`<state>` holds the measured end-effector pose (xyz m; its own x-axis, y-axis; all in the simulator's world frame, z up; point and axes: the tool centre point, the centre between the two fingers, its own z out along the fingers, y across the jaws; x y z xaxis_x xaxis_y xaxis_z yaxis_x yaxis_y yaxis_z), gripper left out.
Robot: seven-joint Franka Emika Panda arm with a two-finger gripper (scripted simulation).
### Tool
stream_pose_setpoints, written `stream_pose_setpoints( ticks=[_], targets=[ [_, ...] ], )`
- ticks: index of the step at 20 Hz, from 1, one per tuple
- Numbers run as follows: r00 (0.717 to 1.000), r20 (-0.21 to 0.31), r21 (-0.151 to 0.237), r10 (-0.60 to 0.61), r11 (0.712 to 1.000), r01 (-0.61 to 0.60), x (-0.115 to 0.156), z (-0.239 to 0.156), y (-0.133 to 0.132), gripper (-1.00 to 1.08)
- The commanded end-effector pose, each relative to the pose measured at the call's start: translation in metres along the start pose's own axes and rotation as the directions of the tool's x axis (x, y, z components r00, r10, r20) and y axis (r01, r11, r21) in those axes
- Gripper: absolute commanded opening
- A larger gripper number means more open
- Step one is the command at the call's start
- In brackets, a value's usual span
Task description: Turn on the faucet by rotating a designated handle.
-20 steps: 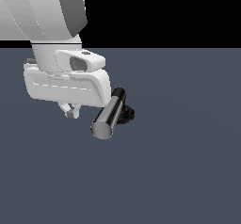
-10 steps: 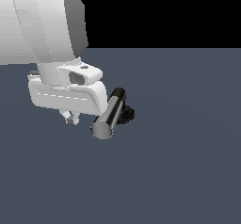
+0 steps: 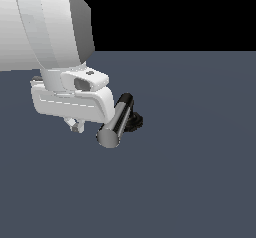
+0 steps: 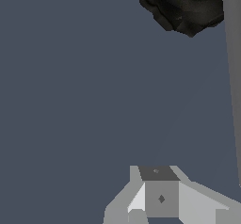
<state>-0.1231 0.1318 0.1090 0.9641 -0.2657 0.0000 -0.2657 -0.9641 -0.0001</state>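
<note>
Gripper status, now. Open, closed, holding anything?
Gripper: cannot be told; its jaws are mostly hidden under the white hand. It sits beside the handle, and no grasp shows.

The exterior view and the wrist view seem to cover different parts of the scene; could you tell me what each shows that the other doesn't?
Only the exterior view shows the white arm above the gripper, and the handle's flat round end. Only the wrist view shows the ribbed edge of the faucet's black base close up, and the fingers from behind. Both show the handle, a grey strip in the wrist view, the base and the grey floor.
</note>
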Motion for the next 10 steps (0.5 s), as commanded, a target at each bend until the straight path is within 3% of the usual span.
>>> stream_pose_setpoints(
  ticks=[1,10],
  targets=[
    [1.0,0.0,0.0,0.001,1.0,-0.001,0.001,0.0,0.007,-1.0],
    [1.0,0.0,0.0,0.001,1.0,-0.001,0.003,0.0,0.046,-1.0]
  ],
)
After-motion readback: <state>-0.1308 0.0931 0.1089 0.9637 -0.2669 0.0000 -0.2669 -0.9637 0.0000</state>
